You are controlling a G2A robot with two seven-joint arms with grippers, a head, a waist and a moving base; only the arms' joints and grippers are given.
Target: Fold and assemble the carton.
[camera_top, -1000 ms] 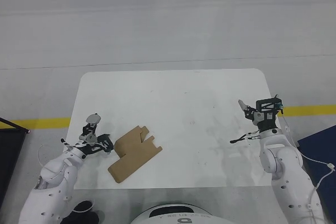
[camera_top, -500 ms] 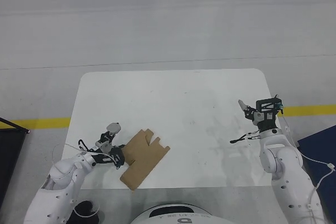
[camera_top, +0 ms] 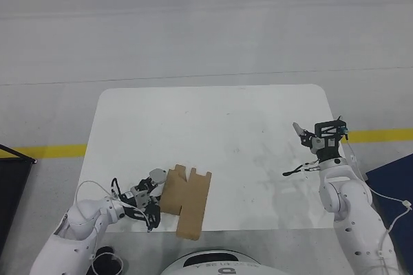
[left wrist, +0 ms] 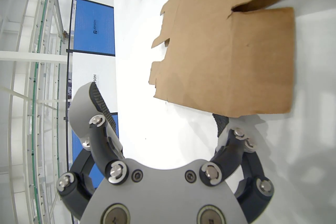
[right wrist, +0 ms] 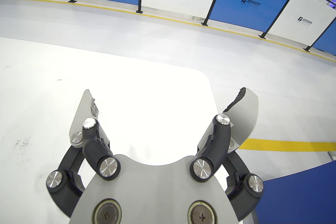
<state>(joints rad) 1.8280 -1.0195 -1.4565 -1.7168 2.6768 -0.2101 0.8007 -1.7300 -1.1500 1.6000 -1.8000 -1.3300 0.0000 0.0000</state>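
We judge the flattened carton [camera_top: 189, 201] light, thin and bendy, apt to skid on the smooth table [camera_top: 261, 124], so we'd pinch a long edge or flap. It lies lower middle of the frame, reaching the table's lower edge. The left gripper [camera_top: 151, 199] sits just left of it, spread apart, one finger [left wrist: 222, 121] at its edge; the right gripper [camera_top: 319, 130], also apart, is far right

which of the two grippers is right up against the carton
The left gripper: it is open right beside the flat carton. The right gripper, also open, is far off by the right edge of the table.
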